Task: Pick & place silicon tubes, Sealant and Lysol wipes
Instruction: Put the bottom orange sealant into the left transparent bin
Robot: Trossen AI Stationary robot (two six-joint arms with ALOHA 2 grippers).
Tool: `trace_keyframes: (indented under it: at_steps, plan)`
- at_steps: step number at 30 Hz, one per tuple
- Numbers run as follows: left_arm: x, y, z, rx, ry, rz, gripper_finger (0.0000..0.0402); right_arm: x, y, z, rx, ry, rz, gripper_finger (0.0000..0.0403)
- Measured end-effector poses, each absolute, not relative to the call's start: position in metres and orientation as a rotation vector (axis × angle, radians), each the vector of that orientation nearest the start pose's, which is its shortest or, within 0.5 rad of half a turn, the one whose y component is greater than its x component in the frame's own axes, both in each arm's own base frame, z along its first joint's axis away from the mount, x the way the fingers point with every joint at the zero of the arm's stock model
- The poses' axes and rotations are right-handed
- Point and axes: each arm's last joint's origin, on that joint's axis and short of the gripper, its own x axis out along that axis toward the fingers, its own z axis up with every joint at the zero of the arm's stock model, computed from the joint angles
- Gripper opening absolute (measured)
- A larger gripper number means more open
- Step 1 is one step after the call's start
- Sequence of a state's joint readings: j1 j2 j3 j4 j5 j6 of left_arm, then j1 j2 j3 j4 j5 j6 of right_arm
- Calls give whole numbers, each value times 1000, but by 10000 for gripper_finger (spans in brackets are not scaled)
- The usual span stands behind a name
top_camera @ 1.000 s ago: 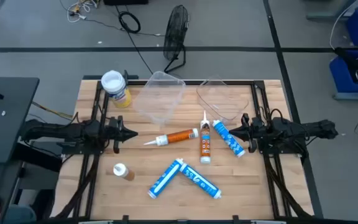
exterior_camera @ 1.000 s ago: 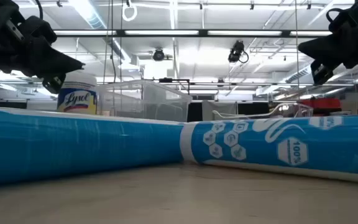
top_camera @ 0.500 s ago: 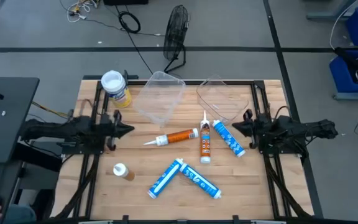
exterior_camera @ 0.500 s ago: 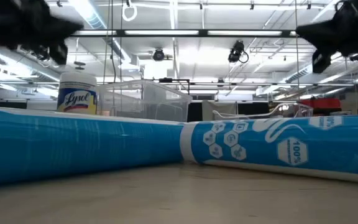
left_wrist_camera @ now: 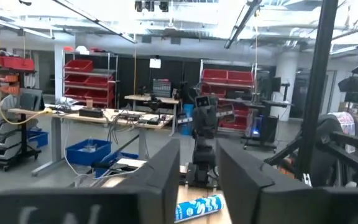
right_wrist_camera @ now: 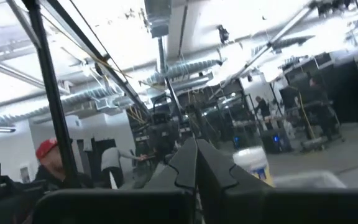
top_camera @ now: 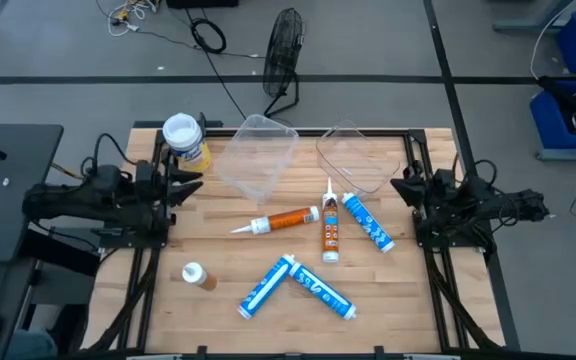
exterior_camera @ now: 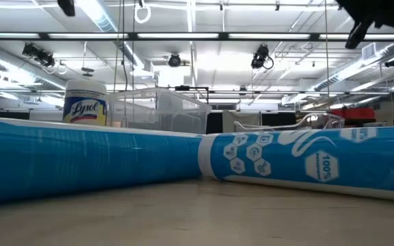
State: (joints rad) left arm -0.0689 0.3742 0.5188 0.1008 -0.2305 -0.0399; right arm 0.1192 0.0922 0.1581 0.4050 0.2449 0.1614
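1. Seen from above, the left gripper (top_camera: 190,181) has swung from the middle of the left table edge toward the far left corner. It now points across the table toward the right arm, past the Lysol wipes (top_camera: 185,141), a stout yellow canister with a wide white lid that stands upright near that corner.

2. The left wrist view shows its two dark fingers (left_wrist_camera: 160,177) parted by a narrow gap with nothing between them. A second ago, from above, they came to a shut point. The hand is rising well above the table.

3. The right gripper (top_camera: 400,187) has drawn back toward the right table edge and lifted. In the right wrist view its fingers (right_wrist_camera: 188,163) press together on nothing.

4. From table height both arms have risen almost out of the top of the picture, where a second ago they hung lower.

5. Nothing on the wooden table (top_camera: 388,300) has moved. An orange tube with a white nozzle (top_camera: 278,221) lies near the centre. An orange and white tube (top_camera: 330,232) and a blue-white tube (top_camera: 367,222) lie beside it. Two more blue-white tubes (top_camera: 298,284) meet in a V near the front. A small white-capped bottle (top_camera: 196,275) lies front left.

6. Two clear plastic bins (top_camera: 258,152) sit empty at the far edge, so no item has been placed yet.
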Motion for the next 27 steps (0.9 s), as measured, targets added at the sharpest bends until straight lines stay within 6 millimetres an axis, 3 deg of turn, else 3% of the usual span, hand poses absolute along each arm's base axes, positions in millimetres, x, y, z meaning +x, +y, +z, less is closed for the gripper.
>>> trace_keyframes:
  at_steps: [4,8,12,18,22,27]
  plan:
    - [105,-3,339,-175,-213,43,147,84,3,272,277,-484,-75,9]
    - [100,-7,356,-344,-126,-99,159,89,3,284,312,-473,-96,9]
    - [95,-12,360,-343,4,-205,148,97,3,281,331,-424,-107,9]
    - [100,-22,369,-281,26,-333,142,110,5,274,525,-364,-81,9]
    - [108,-28,377,-253,40,-374,154,118,6,270,622,-328,-83,18]
    - [119,-33,389,-348,84,-442,181,127,6,274,675,-388,-93,40]
